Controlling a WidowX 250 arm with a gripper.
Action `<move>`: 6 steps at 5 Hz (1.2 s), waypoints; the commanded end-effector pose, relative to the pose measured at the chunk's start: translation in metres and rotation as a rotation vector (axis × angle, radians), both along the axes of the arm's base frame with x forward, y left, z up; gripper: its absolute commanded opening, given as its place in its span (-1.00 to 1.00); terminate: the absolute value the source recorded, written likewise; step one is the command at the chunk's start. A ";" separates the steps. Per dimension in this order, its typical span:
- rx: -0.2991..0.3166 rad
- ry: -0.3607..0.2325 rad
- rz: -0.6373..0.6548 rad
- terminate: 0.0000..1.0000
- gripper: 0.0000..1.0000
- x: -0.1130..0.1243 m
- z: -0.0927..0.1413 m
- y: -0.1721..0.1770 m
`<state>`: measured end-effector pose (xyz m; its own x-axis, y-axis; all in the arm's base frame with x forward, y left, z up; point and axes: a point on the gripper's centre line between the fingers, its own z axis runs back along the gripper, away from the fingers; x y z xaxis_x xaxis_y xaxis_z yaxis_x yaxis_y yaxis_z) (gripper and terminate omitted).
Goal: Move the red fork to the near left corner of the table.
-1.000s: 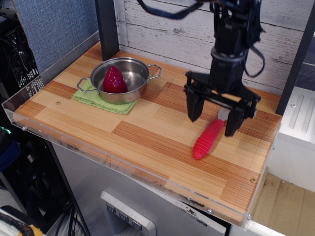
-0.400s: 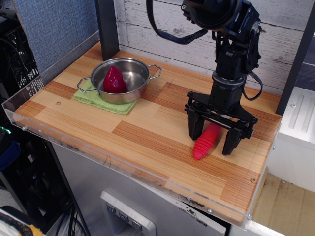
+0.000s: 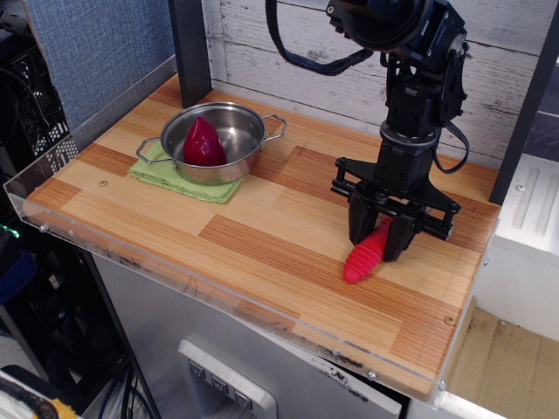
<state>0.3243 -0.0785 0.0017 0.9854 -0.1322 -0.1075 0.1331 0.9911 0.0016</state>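
The red fork (image 3: 362, 259) lies on the wooden table (image 3: 253, 236) at the right, its ribbed red handle pointing toward the near edge. Its silver head is hidden behind the gripper. My black gripper (image 3: 377, 247) points straight down and its two fingers are closed on the upper part of the handle, low at the table surface. The near left corner of the table (image 3: 39, 196) is far off to the left.
A steel pot (image 3: 214, 140) holding a dark-red pepper-like toy (image 3: 203, 144) stands on a green cloth (image 3: 179, 179) at the back left. A clear acrylic rim (image 3: 175, 271) edges the table. A dark post (image 3: 189, 48) rises at the back.
My gripper came down over the fork with fingers spread wide, then closed its fingers on the red handle. The fork has hardly moved.
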 end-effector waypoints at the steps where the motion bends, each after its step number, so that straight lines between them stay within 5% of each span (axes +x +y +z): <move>1: 0.010 0.001 -0.029 -1.00 -1.00 -0.004 0.003 -0.008; 3: 0.013 -0.192 0.026 -1.00 -1.00 -0.024 0.099 0.001; 4: -0.019 -0.204 0.078 -1.00 -1.00 -0.042 0.149 0.036; 6: 0.023 -0.190 0.161 -1.00 -1.00 -0.072 0.163 0.126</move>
<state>0.2533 0.0541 0.1518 0.9987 0.0417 0.0292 -0.0426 0.9985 0.0330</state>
